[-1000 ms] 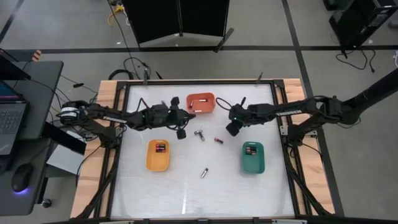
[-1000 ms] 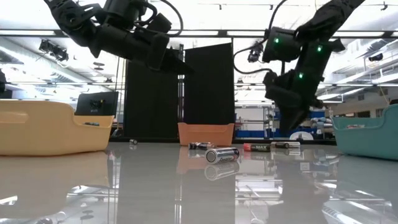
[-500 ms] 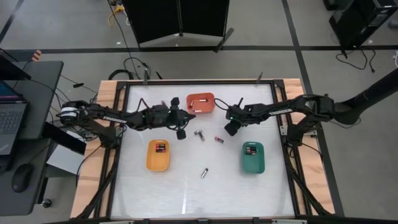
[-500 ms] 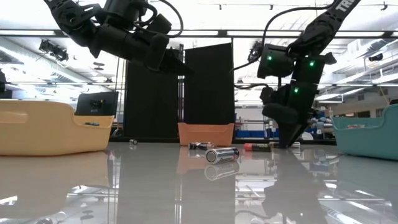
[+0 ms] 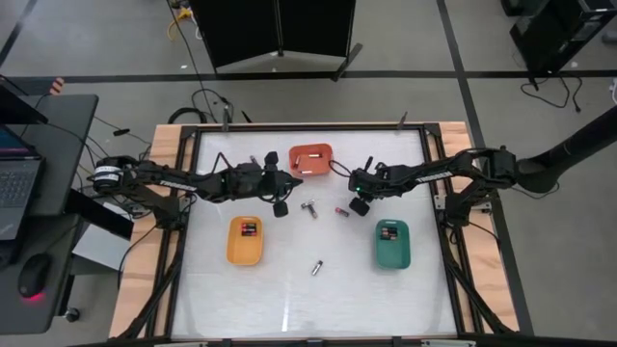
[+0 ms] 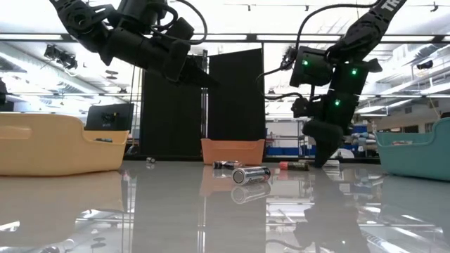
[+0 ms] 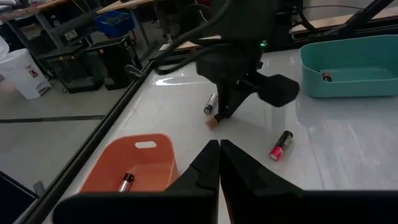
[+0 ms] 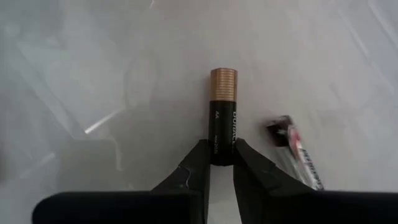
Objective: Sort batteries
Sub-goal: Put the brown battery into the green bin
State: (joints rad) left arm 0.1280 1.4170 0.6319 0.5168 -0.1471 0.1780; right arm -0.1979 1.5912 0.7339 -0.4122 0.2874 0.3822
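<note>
High view: at frame centre the right gripper (image 5: 359, 205) is down on the white table (image 5: 289, 299), beside a small red-banded battery (image 5: 341, 210); the spot suits a pick from the loose batteries between the trays. The left gripper (image 5: 281, 206) hangs left of centre, near a silvery battery (image 5: 309, 207). A further small silvery battery (image 5: 315, 268) lies lower centre. The orange rounded plastic tray (image 5: 310, 159), yellow rounded plastic tray (image 5: 244, 239) and green rounded plastic tray (image 5: 391, 243) stand apart, so each size likely has its own bin.

Low view: the right gripper (image 6: 320, 159) reaches to the tabletop at right of centre, while the left arm waits high at upper left, clear of the work.

Left wrist view: the left arm's own fingers (image 7: 205, 168) are pressed together on nothing, which fits an arm that waits. Beyond them the right gripper (image 7: 219, 117) touches the table, with a pink-banded battery (image 7: 280, 145) near it.

Right wrist view: the dark fingertips (image 8: 200, 163) pinch the black end of a black, copper-topped cylindrical battery (image 8: 223, 115) lying on the table, narrow jaws closed on it, apparently to lift it. A second red-marked battery (image 8: 295, 147) lies just beside it.
</note>
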